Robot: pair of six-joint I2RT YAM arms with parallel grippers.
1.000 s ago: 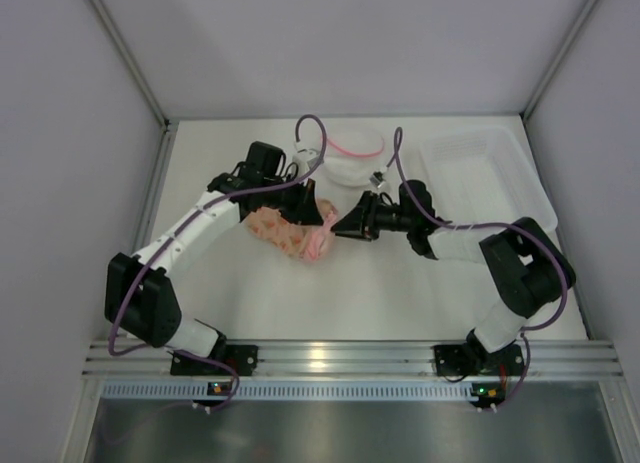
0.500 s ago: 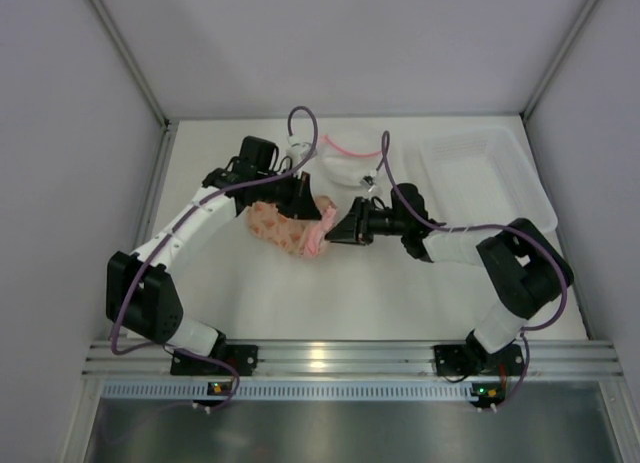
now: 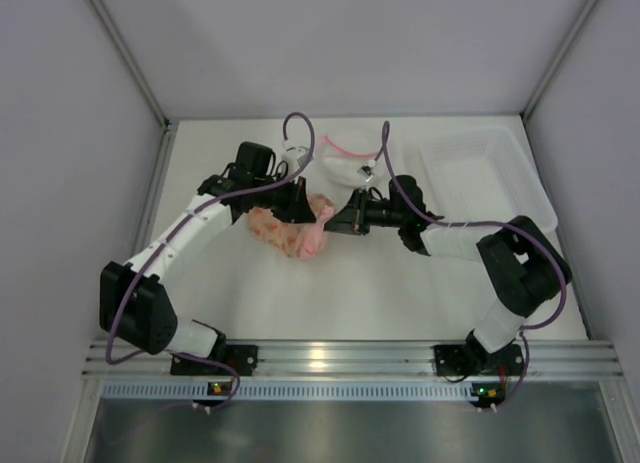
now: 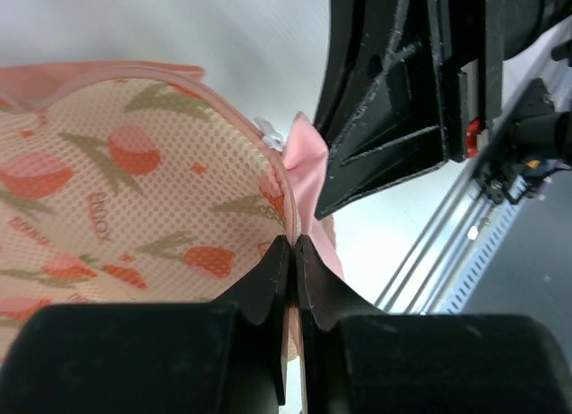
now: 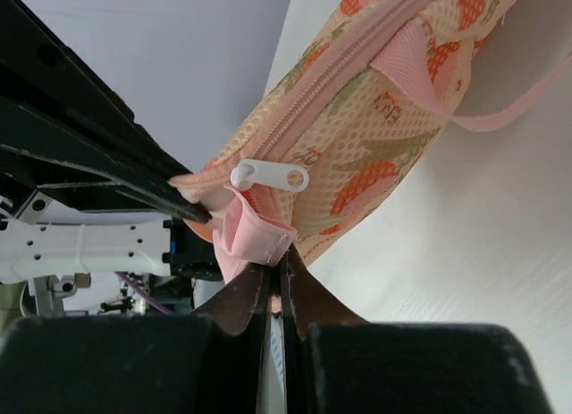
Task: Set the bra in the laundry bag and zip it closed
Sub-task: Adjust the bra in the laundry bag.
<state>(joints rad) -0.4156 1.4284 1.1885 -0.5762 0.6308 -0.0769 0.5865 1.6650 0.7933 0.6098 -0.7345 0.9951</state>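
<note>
**Zipping step: both grippers are pinching the bag's end, and the pull is free**

On the left, your left gripper (image 4: pixel 292 253) is clamping its fingers together on the pink edging (image 4: pixel 228 101) of the laundry bag (image 4: pixel 134 181). This is pinning the bag's right-hand end well above the table (image 3: pixel 400 283).

The bag itself is lying in the middle of the table, between the two arms. The bra is not showing anywhere, so it is probably inside already, though you cannot confirm that from here.

On the right, your right gripper (image 5: pixel 275 280) is facing the left one closely. Its fingers are squeezing shut on a small pink fold of fabric (image 5: pixel 241 231) at the same end of the bag. The white zip pull (image 5: pixel 268 175) is lying just beside that fold, and nothing is holding it.

The visible stretch of zip (image 5: pixel 375 61) looks closed, so you are likely finishing the zipping. How much remains past the pull is hidden. If any gap remains, the next move calls for keeping the left pinch as an anchor, freeing the right fingers, and taking the pull itself, not the fold.
</note>
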